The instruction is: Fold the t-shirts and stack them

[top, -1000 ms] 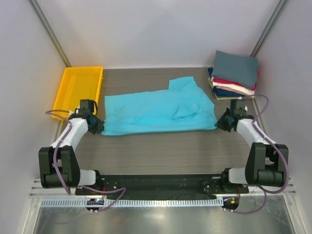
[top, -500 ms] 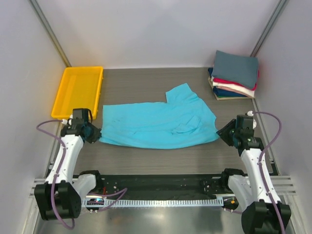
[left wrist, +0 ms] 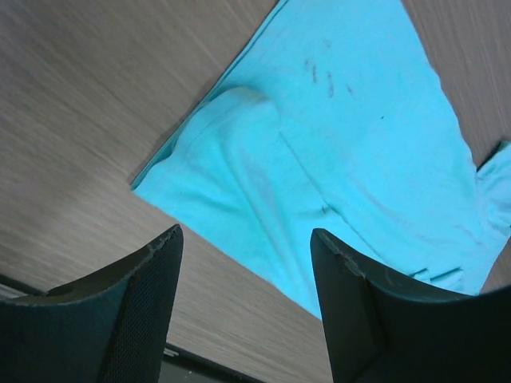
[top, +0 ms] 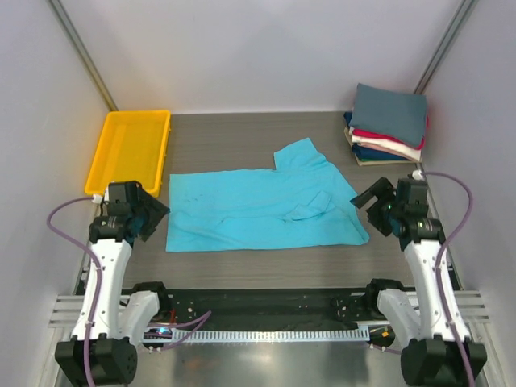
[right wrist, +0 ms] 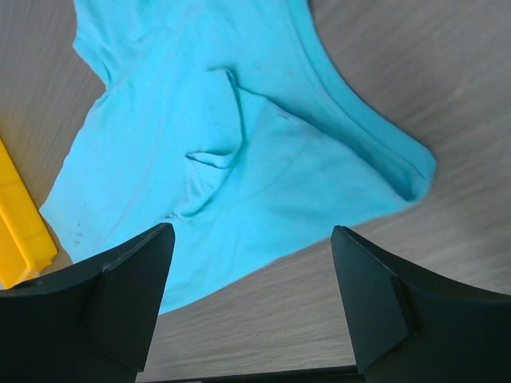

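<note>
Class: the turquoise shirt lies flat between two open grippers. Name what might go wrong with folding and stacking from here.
The turquoise shirt has a puckered ridge mid-body, which a fold would likely press in. Only one sleeve sticks out, so halves may fold unevenly. The folded stack looks slightly uneven; another shirt might slip.

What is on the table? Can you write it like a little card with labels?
Shirt: turquoise, spread out in the middle, a bit wrinkled, nothing holding it
Stack: folded shirts, grey on top, far right corner
Tray: yellow, far left corner
Left end effector: open, by the shirt's left edge
Right end effector: open, by the shirt's right edge
</note>
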